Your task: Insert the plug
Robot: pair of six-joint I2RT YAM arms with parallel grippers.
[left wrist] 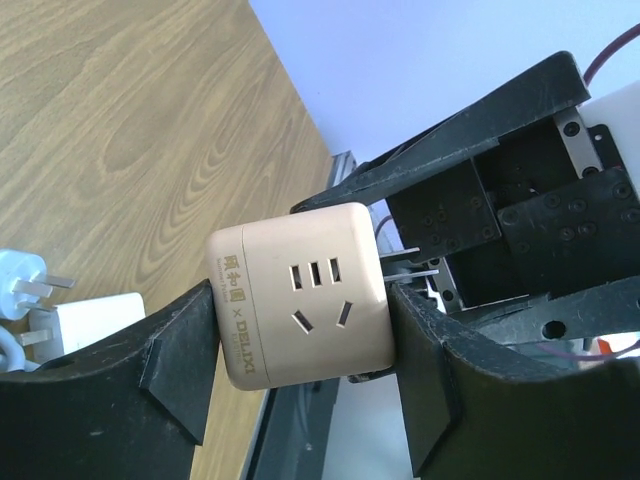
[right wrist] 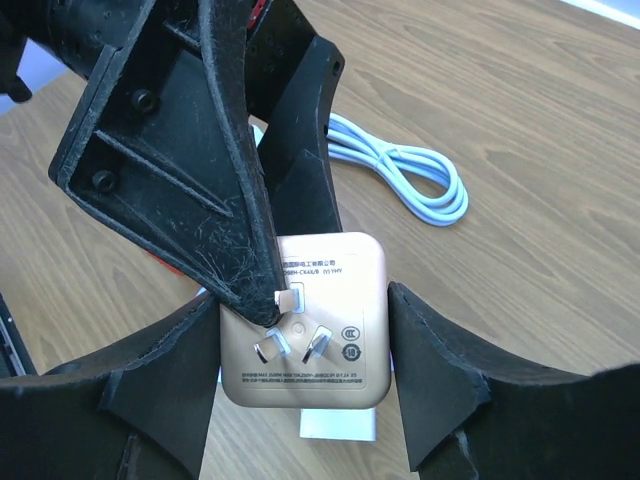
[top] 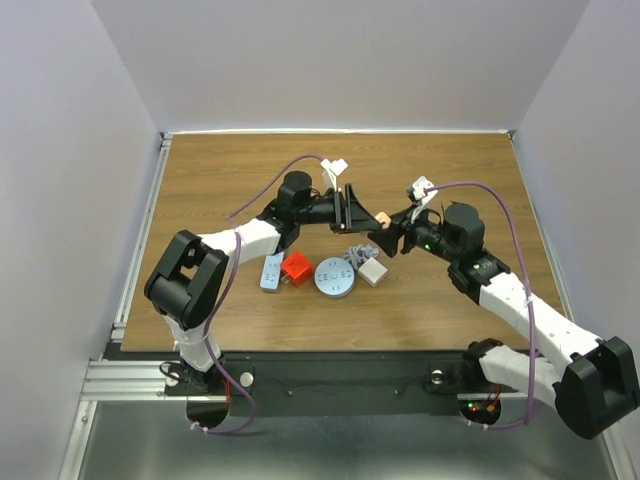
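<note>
The plug is a gold cube (top: 381, 218) held in the air between both arms, above the middle of the table. My right gripper (top: 392, 234) is shut on two of its side faces; in the right wrist view the cube (right wrist: 335, 360) shows its three metal pins, with the right gripper (right wrist: 305, 370) around it. My left gripper (top: 356, 213) has closed across the other faces. In the left wrist view the cube (left wrist: 300, 300) shows its socket face and fills the left gripper (left wrist: 300, 345). One left finger (right wrist: 215, 190) lies over the pin face.
On the table below lie a red cube (top: 296, 268), a grey round socket (top: 333, 277), a pale blue-white strip (top: 271, 271) and a white-grey adapter (top: 372, 270). A coiled white cable (right wrist: 400, 175) and a white three-pin plug (left wrist: 25, 290) lie nearby. A metal rail (top: 138, 250) lines the table's left edge.
</note>
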